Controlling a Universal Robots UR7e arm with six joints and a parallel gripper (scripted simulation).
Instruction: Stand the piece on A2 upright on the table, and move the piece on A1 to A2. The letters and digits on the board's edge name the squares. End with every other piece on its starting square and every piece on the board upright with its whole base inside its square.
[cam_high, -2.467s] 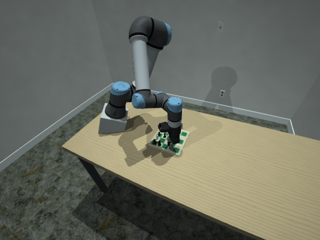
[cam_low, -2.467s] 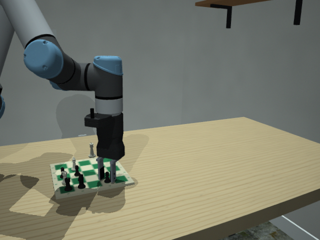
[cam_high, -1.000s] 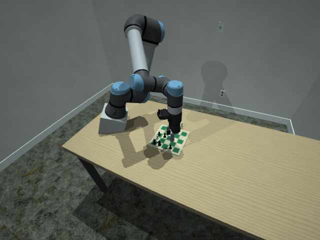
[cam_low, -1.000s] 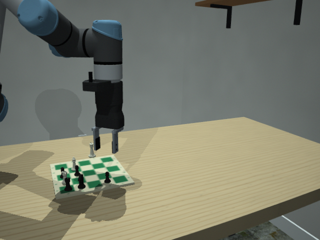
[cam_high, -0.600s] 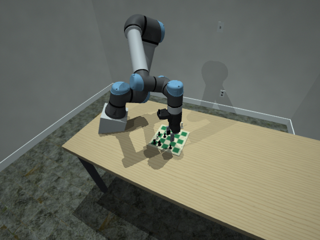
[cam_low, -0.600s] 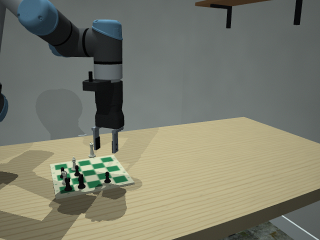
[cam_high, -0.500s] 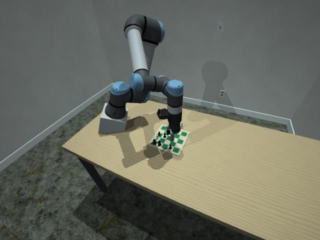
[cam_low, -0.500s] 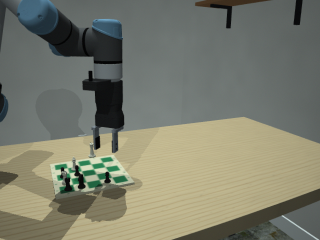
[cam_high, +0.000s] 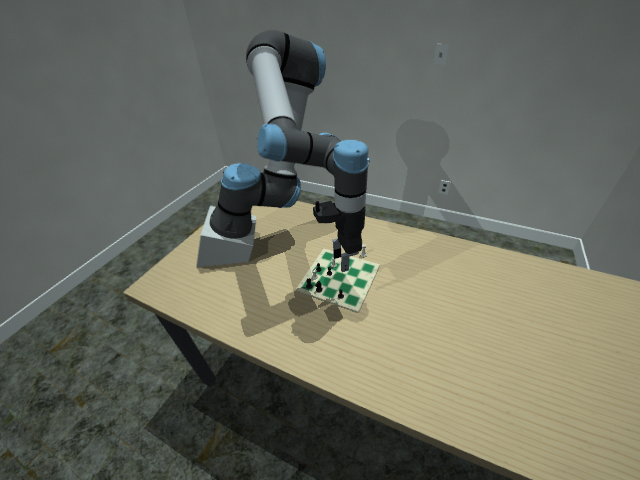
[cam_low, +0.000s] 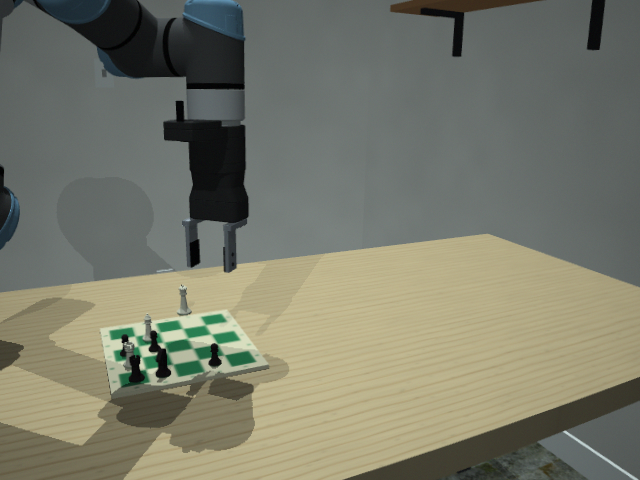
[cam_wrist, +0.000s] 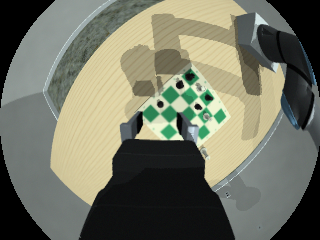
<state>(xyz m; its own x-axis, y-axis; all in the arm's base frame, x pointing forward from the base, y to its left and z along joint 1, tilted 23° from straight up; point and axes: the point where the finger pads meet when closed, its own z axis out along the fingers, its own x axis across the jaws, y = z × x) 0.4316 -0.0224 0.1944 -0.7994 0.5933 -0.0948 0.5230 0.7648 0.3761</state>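
board (cam_low: 248, 361) lower left: pieces crowd its left half | right half open | white piece (cam_low: 183, 301) stands just behind

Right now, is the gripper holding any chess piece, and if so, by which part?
Nothing is held. The gripper hangs open above the table, its fingers spread with only air between them, well above the white piece standing beside the board.
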